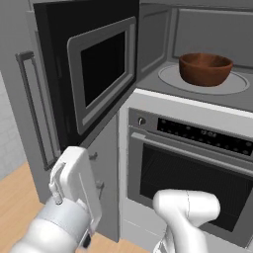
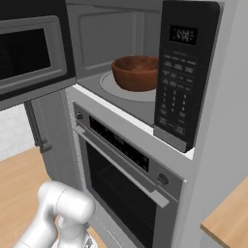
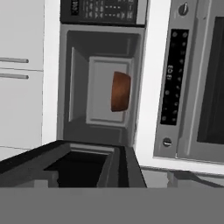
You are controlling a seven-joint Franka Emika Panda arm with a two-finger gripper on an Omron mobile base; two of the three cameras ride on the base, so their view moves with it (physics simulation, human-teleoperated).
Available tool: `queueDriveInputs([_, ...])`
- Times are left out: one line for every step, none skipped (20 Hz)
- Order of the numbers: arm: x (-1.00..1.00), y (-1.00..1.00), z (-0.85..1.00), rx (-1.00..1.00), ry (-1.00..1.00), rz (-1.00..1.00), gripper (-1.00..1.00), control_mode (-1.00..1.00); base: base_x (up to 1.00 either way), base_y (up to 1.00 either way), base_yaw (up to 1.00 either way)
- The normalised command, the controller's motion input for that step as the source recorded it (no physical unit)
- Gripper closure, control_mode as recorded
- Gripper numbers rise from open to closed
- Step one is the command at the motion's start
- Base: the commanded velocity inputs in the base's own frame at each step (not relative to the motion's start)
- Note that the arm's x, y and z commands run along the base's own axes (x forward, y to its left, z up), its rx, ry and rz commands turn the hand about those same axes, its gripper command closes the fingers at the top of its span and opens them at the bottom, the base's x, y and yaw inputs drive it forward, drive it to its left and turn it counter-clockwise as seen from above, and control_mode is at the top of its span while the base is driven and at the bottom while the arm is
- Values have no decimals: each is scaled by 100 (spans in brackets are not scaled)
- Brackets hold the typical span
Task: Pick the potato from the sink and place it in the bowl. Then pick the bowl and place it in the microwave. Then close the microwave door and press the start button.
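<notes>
One wide, round, dark brown wooden bowl (image 1: 205, 69) was present, resting on one round pale turntable plate (image 1: 170, 76) inside one built-in grey microwave cavity (image 2: 97, 34), and one black microwave door with a grey-framed dark glass window (image 1: 96, 69) stood open. One black microwave control panel with a small display (image 2: 180, 72) and one larger built-in oven with a dark glass door (image 1: 190, 180) were counted, the oven carrying one bar handle (image 2: 121, 162) and two round knobs, one at each end of its black panel (image 2: 162, 179). Two long cupboard handles (image 3: 15, 68) were counted in the hand view.
</notes>
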Motion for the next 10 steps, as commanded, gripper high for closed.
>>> queueDriveInputs([20, 78, -45, 0, 0, -1, -100, -100, 0, 0, 0])
queueDriveInputs([22, 76, -38, 0, 0, -1, -100, -100, 0, 0, 0])
queueDriveInputs([37, 71, -37, 0, 0, 0, -100, -100, 0, 0, 0])
queueDriveInputs([37, 84, -41, -1, -5, 0, -100, -100, 0, 0, 0])
queueDriveInputs([46, 79, -49, -1, -3, 0, -100, -100, 0, 0, 0])
queueDriveInputs([47, 77, -53, 0, -1, 0, -100, -100, 0, 0, 0])
queueDriveInputs([49, 76, -53, 0, 0, 0, -100, -100, 0, 0, 0])
queueDriveInputs([57, 74, -56, 0, 0, 0, -100, -100, 0, 0, 0])
queueDriveInputs([63, 66, -54, 0, 0, 0, -100, -100, 0, 0, 0])
queueDriveInputs([65, 61, -53, 0, 0, 0, -100, -100, 0, 0, 0])
